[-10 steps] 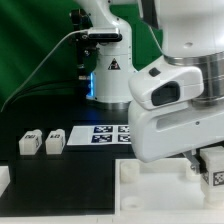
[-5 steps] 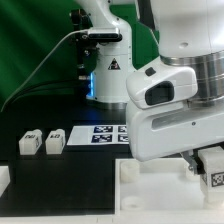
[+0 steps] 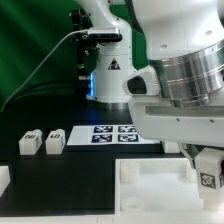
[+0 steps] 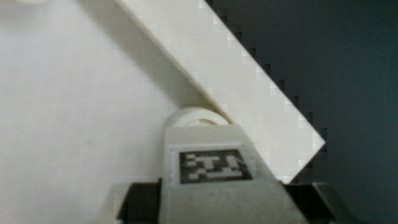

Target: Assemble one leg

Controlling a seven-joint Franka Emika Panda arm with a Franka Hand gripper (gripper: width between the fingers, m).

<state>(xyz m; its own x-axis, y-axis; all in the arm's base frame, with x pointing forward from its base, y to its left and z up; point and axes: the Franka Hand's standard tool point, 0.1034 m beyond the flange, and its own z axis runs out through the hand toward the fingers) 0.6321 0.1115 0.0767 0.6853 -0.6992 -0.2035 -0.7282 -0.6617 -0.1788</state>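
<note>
My gripper (image 3: 208,172) is shut on a leg (image 3: 209,176), a small white post with a black-and-white tag. It holds the leg low over the right corner of the large white tray (image 3: 150,182) in the exterior view. In the wrist view the held leg (image 4: 214,165) sits between the two dark fingers (image 4: 143,200), its far end at a round corner socket beside the tray's raised rim (image 4: 231,80). Two more legs (image 3: 30,142) (image 3: 54,141) lie side by side on the black table at the exterior view's left.
The marker board (image 3: 110,135) lies on the table behind the tray. The arm's base (image 3: 108,75) stands at the back with a cable. A white block (image 3: 3,181) shows at the exterior view's left edge. The arm's body hides the right part of the scene.
The arm's wrist has turned and shifted a little toward the exterior view's left, uncovering more of the marker board and the tray's back edge. The leg stays in the gripper at the tray's right corner.
</note>
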